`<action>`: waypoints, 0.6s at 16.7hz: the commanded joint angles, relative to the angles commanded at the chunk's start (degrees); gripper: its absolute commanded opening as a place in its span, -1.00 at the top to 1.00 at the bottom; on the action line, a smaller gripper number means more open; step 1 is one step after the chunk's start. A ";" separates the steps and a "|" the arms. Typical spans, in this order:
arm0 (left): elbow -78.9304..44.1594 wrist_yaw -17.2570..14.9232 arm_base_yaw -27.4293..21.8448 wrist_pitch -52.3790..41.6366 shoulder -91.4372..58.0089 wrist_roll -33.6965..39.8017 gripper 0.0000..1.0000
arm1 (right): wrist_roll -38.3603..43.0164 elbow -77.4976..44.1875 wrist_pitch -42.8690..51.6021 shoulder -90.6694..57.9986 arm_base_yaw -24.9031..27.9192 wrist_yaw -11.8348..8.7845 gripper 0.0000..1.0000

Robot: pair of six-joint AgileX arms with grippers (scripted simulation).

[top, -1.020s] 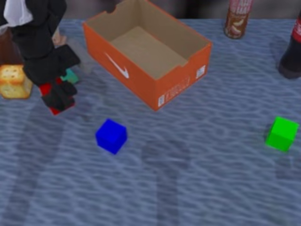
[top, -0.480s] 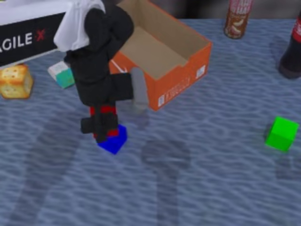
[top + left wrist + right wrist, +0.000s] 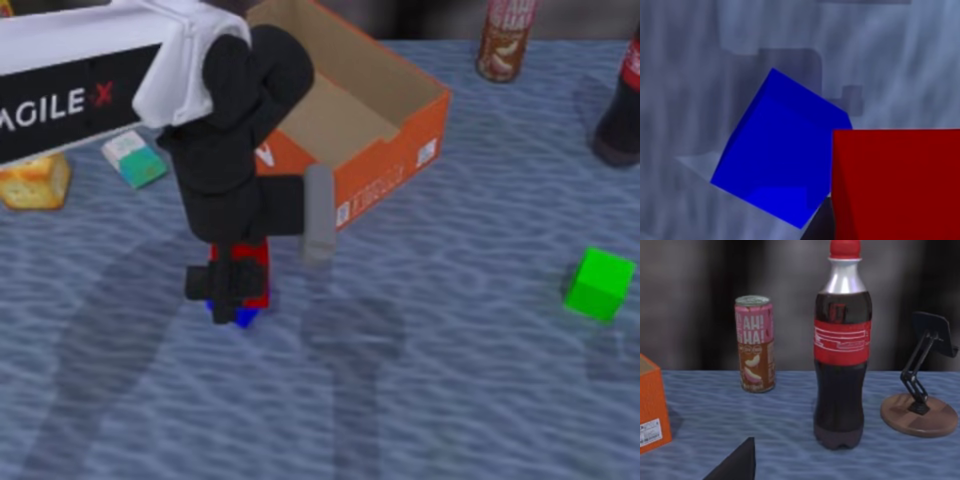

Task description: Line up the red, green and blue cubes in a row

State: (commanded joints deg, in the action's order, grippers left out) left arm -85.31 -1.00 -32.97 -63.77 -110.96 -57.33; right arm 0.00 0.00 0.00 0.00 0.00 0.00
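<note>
While over blue cube point(image 3: 232, 313), left end effector point(image 3: 232, 285) clamped around red cube point(image 3: 250, 265).

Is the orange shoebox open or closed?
Open. The orange shoebox has no lid on it, and the top view shows its bare brown inner floor.

The top camera looks down on the table point(image 3: 450, 400) from high up. The left wrist camera looks down from very close at the blue cube point(image 3: 775, 155) and red cube point(image 3: 895, 185); both also show from above. The right wrist camera sits low, facing the cola bottle point(image 3: 842, 355) and can point(image 3: 755, 342).
</note>
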 joint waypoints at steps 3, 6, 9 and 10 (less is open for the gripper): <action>2.42 -0.03 -0.25 3.75 -1.17 -0.02 1.00 | 0.00 0.00 0.00 0.00 0.00 0.00 -1.00; 6.36 -0.11 -0.31 9.83 -3.39 0.21 1.00 | 0.00 0.00 0.00 0.00 0.00 0.00 -1.00; 9.01 -0.06 -0.49 13.98 -4.93 0.24 1.00 | 0.00 0.00 0.00 0.00 0.00 0.00 -1.00; 9.18 -0.05 -0.51 14.21 -5.01 0.23 1.00 | 0.00 0.00 0.00 0.00 0.00 0.00 -1.00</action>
State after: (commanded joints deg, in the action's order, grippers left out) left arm -76.13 -1.05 -33.48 -49.55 -115.97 -57.10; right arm 0.00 0.00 0.00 0.00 0.00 0.00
